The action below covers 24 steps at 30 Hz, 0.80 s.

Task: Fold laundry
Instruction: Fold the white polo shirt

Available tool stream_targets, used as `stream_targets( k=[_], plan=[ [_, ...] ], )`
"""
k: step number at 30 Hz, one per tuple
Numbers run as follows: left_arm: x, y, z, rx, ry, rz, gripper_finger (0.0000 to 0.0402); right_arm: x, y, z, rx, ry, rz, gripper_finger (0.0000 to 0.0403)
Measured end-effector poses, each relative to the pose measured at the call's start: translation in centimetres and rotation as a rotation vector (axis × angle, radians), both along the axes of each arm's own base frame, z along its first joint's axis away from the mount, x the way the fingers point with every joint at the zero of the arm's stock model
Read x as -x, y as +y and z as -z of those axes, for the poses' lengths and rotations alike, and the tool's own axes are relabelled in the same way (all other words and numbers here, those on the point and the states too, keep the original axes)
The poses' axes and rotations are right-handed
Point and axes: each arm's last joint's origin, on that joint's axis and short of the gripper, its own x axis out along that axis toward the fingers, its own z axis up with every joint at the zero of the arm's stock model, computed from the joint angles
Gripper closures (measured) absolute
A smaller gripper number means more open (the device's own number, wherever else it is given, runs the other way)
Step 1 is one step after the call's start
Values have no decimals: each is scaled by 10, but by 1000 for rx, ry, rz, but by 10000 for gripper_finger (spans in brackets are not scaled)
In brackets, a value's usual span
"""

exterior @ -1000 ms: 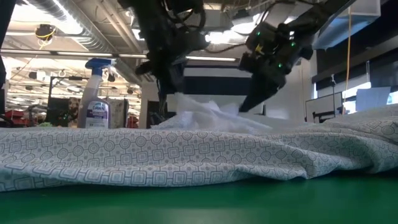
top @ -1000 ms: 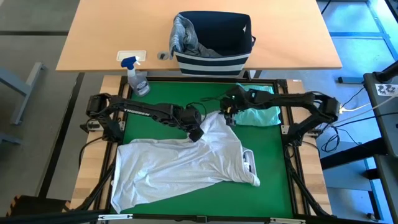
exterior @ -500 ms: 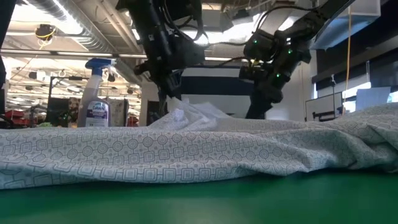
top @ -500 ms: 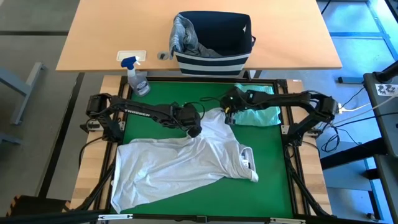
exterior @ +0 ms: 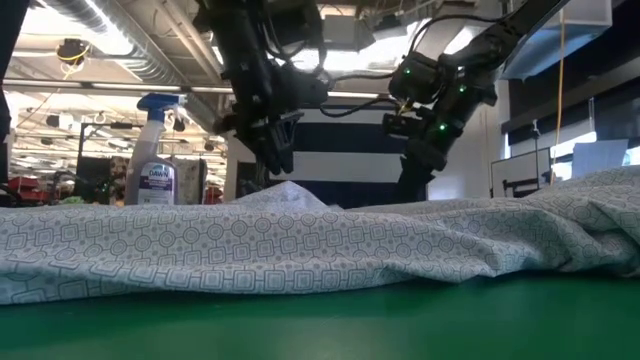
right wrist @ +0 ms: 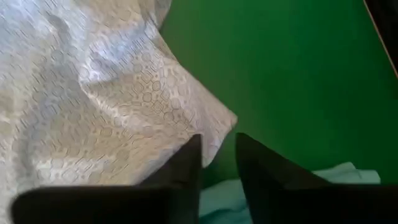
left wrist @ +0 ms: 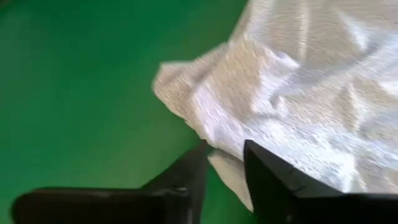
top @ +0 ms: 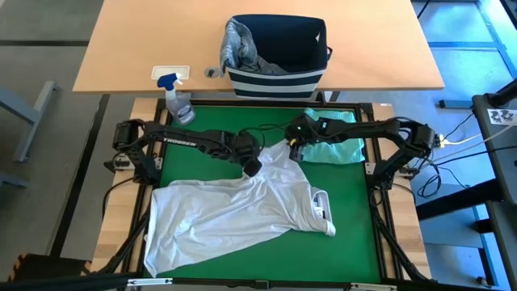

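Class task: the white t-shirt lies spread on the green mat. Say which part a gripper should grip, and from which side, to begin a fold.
Probably the white t-shirt far corner by the left gripper. It lies flat on the green mat with bare mat beside it, so come from above at that free edge; the mint-teal garment crowds the other corner.

"DAWN" — spray bottle [exterior: 158, 150] label

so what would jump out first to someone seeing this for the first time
A large patterned white t-shirt lies crumpled across the green mat, filling less than half of it. The left tool and right tool meet over its far edge, fingers slightly apart. Behind them, a small mint-teal garment lies on the mat and a navy-and-white striped fabric basket stands on the wooden table.
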Motion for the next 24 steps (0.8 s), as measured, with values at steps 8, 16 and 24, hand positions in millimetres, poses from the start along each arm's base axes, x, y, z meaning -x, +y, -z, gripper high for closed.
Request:
stream_targets(
  k=[8, 16, 24],
  plan=[
    [7, 19, -28, 181, -125, -39, 231, 2, 2, -25, 19, 2, -63, 193],
    [4, 66, 4, 206, -84, 29, 211, 1, 2, -29, -17, -33, -79, 164],
    [0, 112, 30, 190, -117, 227, 187, 3, 3, -27, -50, -8, -35, 165]
  ],
)
